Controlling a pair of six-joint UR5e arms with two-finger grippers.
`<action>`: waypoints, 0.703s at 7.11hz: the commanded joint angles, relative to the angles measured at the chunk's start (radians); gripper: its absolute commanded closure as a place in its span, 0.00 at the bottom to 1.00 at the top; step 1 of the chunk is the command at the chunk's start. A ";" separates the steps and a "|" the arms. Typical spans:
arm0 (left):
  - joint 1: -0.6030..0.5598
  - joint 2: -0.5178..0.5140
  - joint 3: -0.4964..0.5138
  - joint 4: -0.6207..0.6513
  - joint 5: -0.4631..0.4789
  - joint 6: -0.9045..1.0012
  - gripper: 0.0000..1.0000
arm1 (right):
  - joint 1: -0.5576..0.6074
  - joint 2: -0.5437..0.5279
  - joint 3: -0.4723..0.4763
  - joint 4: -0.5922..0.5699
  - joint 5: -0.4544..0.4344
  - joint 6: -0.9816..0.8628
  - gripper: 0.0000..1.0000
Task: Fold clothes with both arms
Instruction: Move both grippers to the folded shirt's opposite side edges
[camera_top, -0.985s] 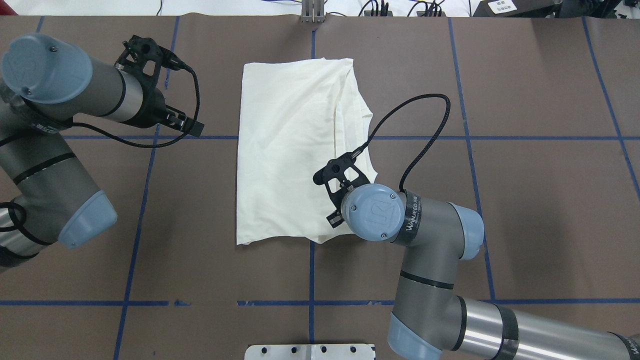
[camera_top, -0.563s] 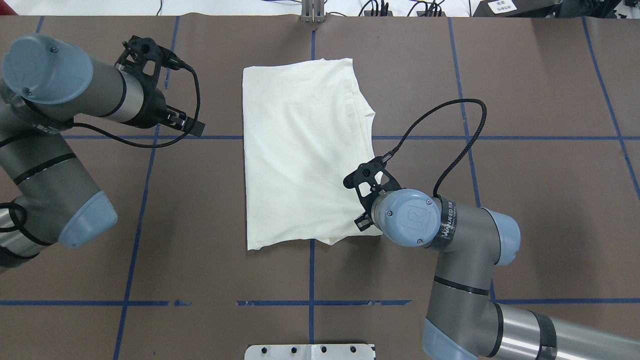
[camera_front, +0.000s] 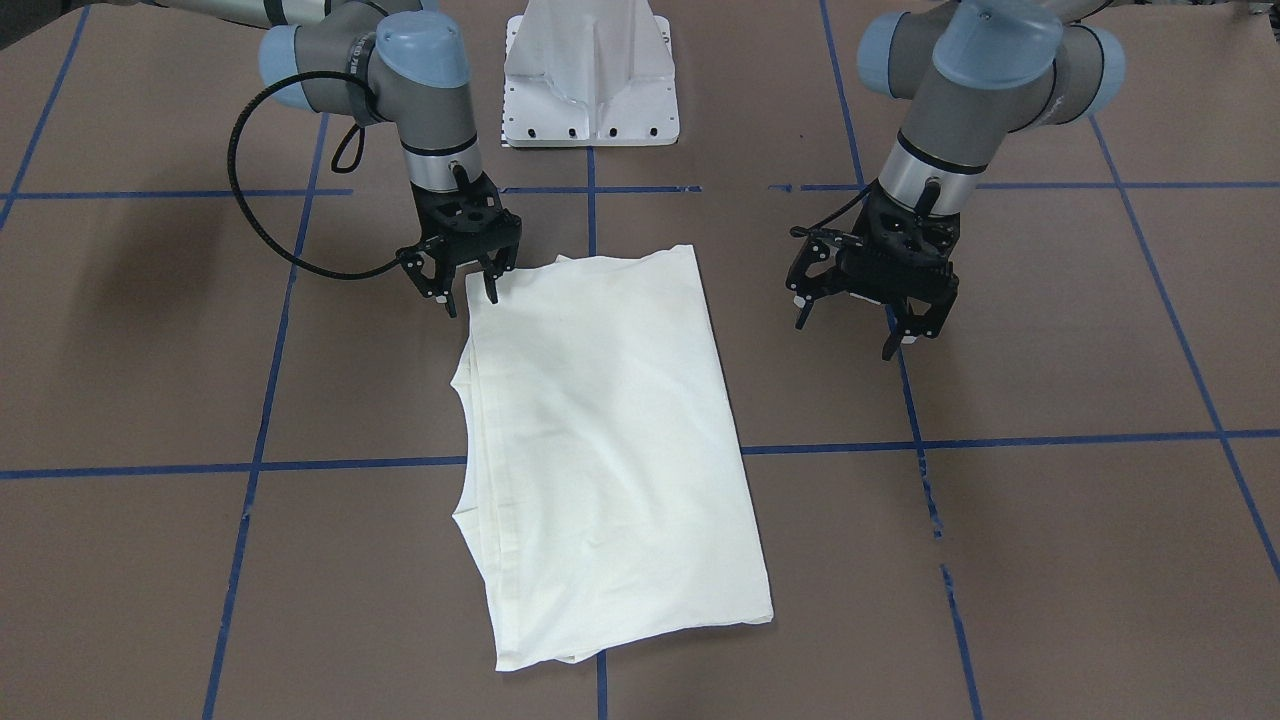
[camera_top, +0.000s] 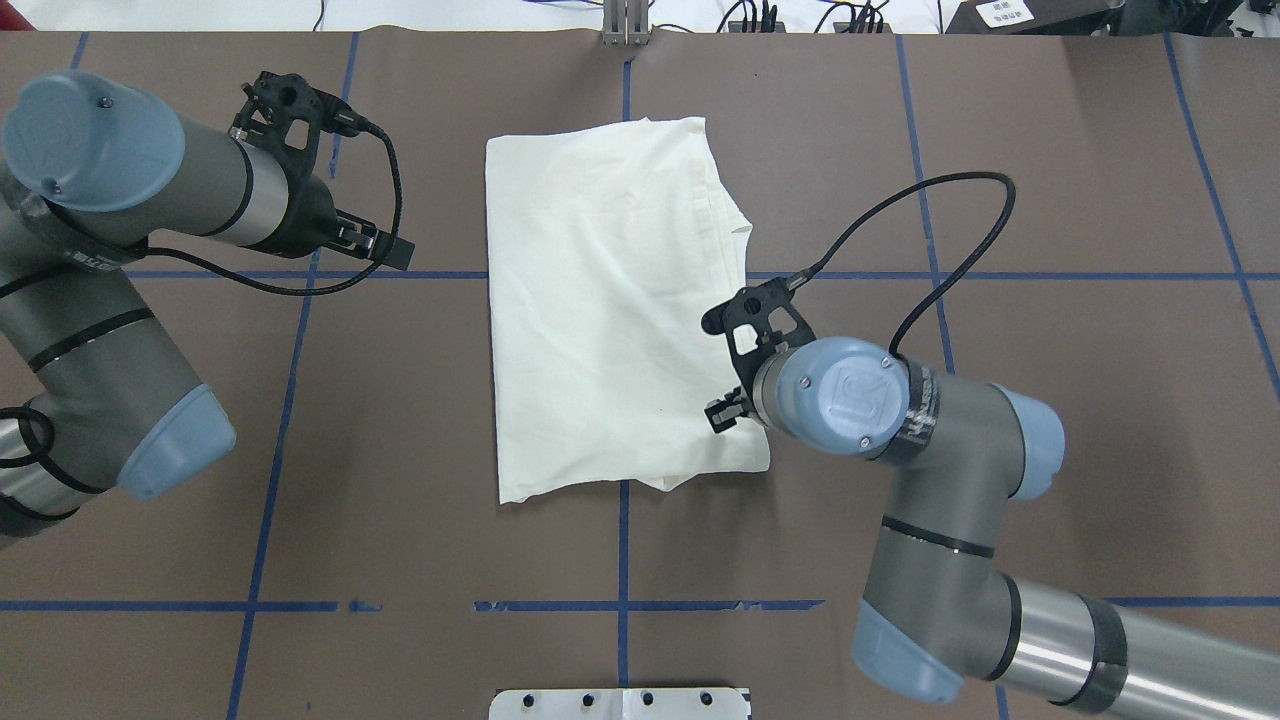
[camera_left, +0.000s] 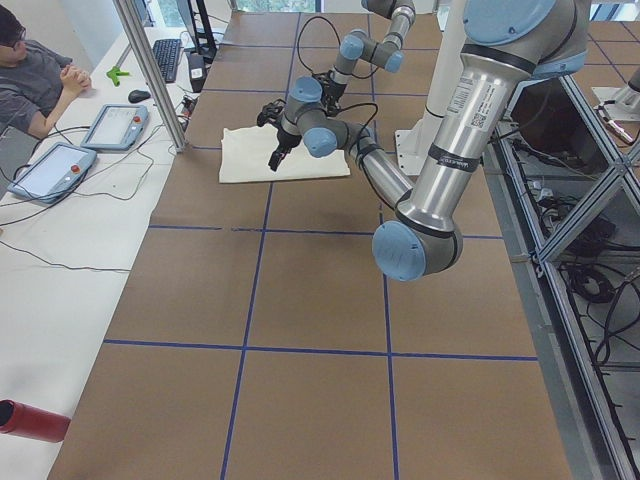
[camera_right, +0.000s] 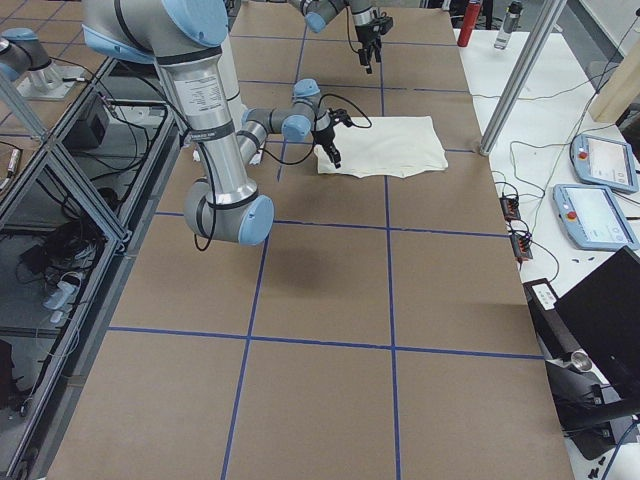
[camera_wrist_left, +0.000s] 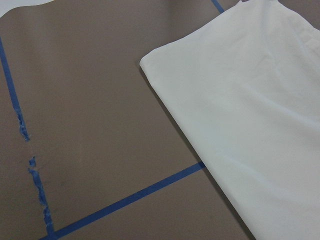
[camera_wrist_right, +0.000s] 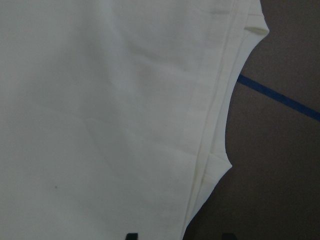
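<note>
Fingers (camera_front: 492, 288) of your right gripper (camera_front: 470, 302) stand apart, straddling the robot-side corner of the T-shirt (camera_front: 600, 430), which lies folded flat mid-table (camera_front: 1050, 330). Left gripper (camera_front: 845, 335), likewise spread, hovers well apart. Step judged: taking hold for the next fold — you need both robot-side corners pinched.

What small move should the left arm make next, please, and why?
Probably shift the left gripper to the nearest corner of the shirt: its fingers hang open over the table, off the cloth, while the right gripper is at the other robot-side corner.
</note>
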 joint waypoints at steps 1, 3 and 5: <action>0.028 0.000 -0.037 -0.014 0.000 -0.172 0.00 | 0.138 -0.022 0.013 0.152 0.187 0.127 0.00; 0.122 0.041 -0.057 -0.143 0.043 -0.432 0.01 | 0.166 -0.124 0.010 0.405 0.192 0.329 0.00; 0.233 0.110 -0.058 -0.304 0.142 -0.794 0.22 | 0.168 -0.200 0.012 0.523 0.173 0.641 0.00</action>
